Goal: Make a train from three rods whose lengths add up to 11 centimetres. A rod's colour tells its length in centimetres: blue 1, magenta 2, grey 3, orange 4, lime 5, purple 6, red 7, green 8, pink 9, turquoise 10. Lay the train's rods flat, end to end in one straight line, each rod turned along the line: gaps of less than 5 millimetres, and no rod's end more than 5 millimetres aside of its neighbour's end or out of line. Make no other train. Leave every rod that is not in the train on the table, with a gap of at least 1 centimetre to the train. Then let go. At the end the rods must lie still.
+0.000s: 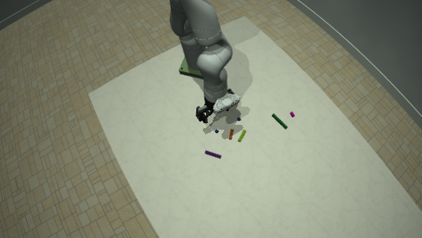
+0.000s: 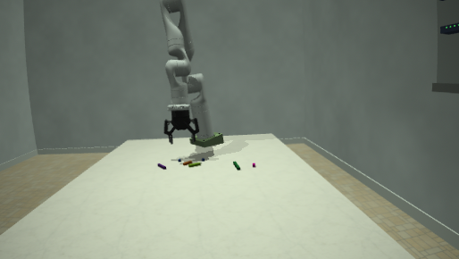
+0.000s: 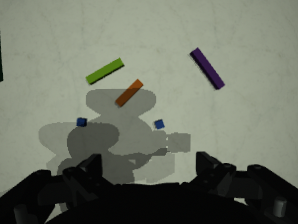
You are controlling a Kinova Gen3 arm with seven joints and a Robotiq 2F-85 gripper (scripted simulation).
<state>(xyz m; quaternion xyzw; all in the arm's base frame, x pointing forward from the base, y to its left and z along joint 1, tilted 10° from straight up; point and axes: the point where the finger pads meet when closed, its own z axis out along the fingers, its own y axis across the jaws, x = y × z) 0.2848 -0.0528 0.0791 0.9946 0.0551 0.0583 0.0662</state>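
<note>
1. Jaws are wide open and hold nothing, up above the worktop (image 1: 263, 193) (image 2: 214, 214) (image 3: 265, 120), off to the upper left of the orange rod in the top view.
2. The orange rod (image 1: 231, 134) (image 2: 187, 163) (image 3: 129, 93) lies flat, partly in the arm's shadow.
3. The lime rod (image 1: 242, 135) (image 2: 195, 164) (image 3: 105, 71) is just beside the orange rod, on its right from the top.
4. One blue rod (image 1: 217, 131) (image 2: 179, 160) (image 3: 159, 124) is near the orange rod, on its left from the top.
5. Another blue rod (image 1: 239, 119) (image 2: 203, 160) (image 3: 81, 122) sits near the orange rod too, above it and a bit right from the top.
6. The purple rod (image 1: 213, 154) (image 2: 162, 166) (image 3: 207, 69) is down and left of the orange rod from the top.
7. The green rod (image 1: 279, 121) (image 2: 237, 165) is well to the orange rod's right from the top.
8. The magenta rod (image 1: 292, 114) (image 2: 254, 165) is even farther right of the orange rod.
9. These rods all lie apart from each other.
</note>
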